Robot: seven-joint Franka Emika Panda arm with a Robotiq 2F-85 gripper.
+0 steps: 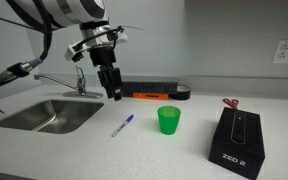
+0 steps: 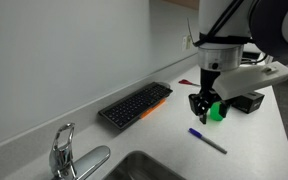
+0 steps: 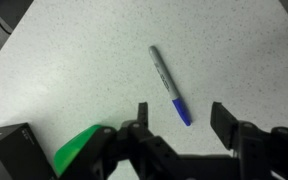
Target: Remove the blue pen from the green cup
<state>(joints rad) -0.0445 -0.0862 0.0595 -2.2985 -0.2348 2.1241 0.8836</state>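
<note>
**Blue pen lies flat on the counter, out of the cup**

The counter [image 1: 74,150] is the biggest thing. It is flat and pale, with tiny gray specks all over it. Everything here is told from the green cup [image 1: 169,120], which stands upright on the counter.

The sink [image 1: 44,115] is a shiny metal bowl shape sunk into the counter, well apart from the cup. A curved, shiny metal tap [image 1: 79,80] stands at its back edge.

A long, flat black keyboard [image 1: 154,93] lies behind the cup, against the wall. An orange stick [image 1: 146,96] lies along its front edge.

A black box [image 1: 236,140] with hard, straight sides stands near the cup, on the side away from the sink. It says "ZED 2" in white letters.

The gripper [image 1: 114,92] is black and chunky. It hangs in the air above the counter, between the cup and the sink. In the wrist view its two fingers [image 3: 224,118] are spread wide, and nothing is between them.

The cup is small, round and bright green. It looks like see-through plastic and gets narrower toward the bottom.

The blue pen [image 1: 122,125] is thin and straight, with a pale middle part and a dark blue end. It lies flat on the counter near the cup, on the sink side, not touching it. In the wrist view the pen [image 3: 169,84] lies below the open fingers.
</note>
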